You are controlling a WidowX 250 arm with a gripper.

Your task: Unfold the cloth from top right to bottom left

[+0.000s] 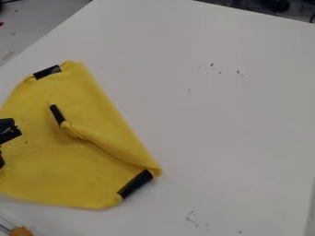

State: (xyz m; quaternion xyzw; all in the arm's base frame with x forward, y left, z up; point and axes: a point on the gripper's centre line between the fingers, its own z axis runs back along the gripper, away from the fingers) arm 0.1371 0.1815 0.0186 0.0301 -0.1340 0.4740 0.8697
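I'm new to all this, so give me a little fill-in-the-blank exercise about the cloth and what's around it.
The cloth is coloured ____.
The tape at its lower right corner is coloured ____.
The cloth lies toward the ____ side (left or right) of the picture.
The orange thing is near the picture's ____ (upper or lower) left corner.

Missing words: yellow; black; left; lower

The white tabletop is lit softly and fairly evenly, with a moderate, slightly muted brightness. Soft shading is cast beneath the raised fold of the yellow cloth, and its creases are marked by gentle darker tones. A faint sheen is caught on the black tape at the cloth's upper corner. The background at the top right is left dark.
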